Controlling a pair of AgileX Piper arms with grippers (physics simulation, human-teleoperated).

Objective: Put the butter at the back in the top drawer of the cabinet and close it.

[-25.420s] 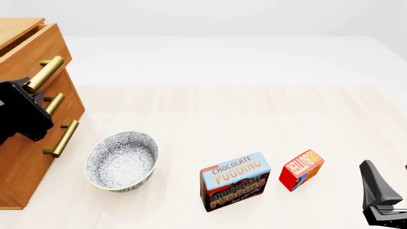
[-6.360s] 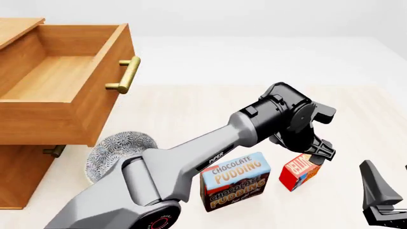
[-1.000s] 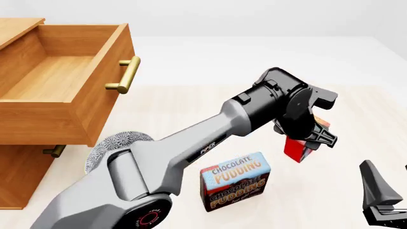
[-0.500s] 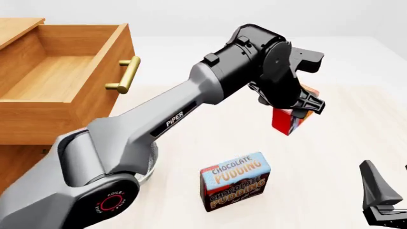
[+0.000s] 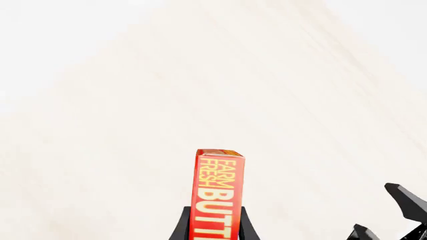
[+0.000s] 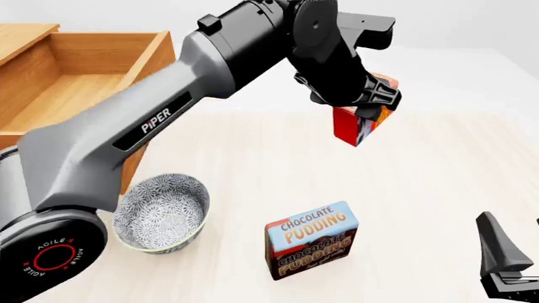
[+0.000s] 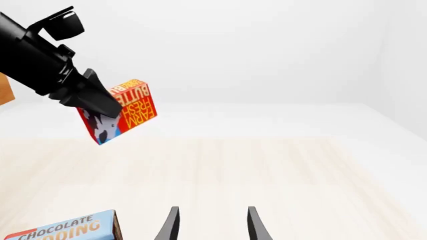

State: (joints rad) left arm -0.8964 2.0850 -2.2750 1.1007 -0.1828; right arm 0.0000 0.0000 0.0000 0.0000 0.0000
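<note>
My left gripper [image 6: 365, 111] is shut on the butter [image 6: 357, 124], a small red and orange box, and holds it high above the table's middle, to the right of the cabinet [image 6: 23, 36]. In the left wrist view the butter [image 5: 219, 192] stands on edge between the fingers [image 5: 181, 226]. The top drawer [image 6: 80, 95] is pulled out wide and shows an empty wooden floor; my left arm hides its handle. My right gripper [image 6: 505, 265] rests open and empty at the near right corner. The right wrist view shows its two fingers [image 7: 171, 223] apart and the butter [image 7: 130, 109] in the air.
A patterned bowl [image 6: 161, 213] sits below the open drawer at the near left. The blue-and-brown Chocolate Pudding box [image 6: 312, 240] stands upright at the near middle, and its corner shows in the right wrist view [image 7: 67, 230]. The lower drawers are hidden behind my left arm.
My left gripper has lifted the butter higher and carried it back and a little left, away from the pudding box. The right arm has not moved.
</note>
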